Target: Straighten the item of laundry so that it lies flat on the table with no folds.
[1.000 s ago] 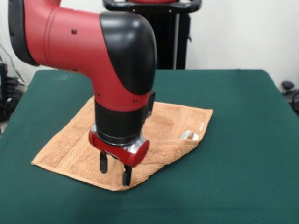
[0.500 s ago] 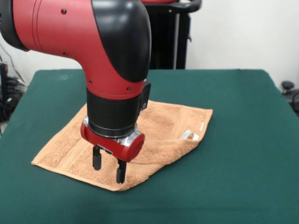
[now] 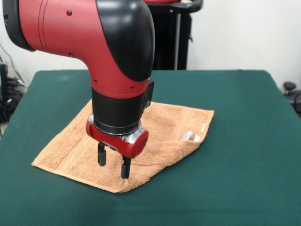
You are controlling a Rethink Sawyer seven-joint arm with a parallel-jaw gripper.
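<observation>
Towel [image 3: 162, 127] at frame centre on table [image 3: 244, 117], right part folded over; gripper [image 3: 113, 165] empty, fingers spread wide, hovering over lower corner; step: reaching for fold; next likely descend, pinch top layer only, pull outward

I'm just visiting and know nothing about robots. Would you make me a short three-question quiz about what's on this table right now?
1. True or false: the orange-tan terry-cloth towel already lies fully flat on the dark green felt-topped table.
2. The tool on the red and black arm is: A) over the towel's near corner; B) over bare table; C) off the table.
3. What small white thing shows by the towel's folded-over right corner?

Key
1. False: that corner is folded over.
2. A; its fingers are apart, holding nothing.
3. A label.
</observation>
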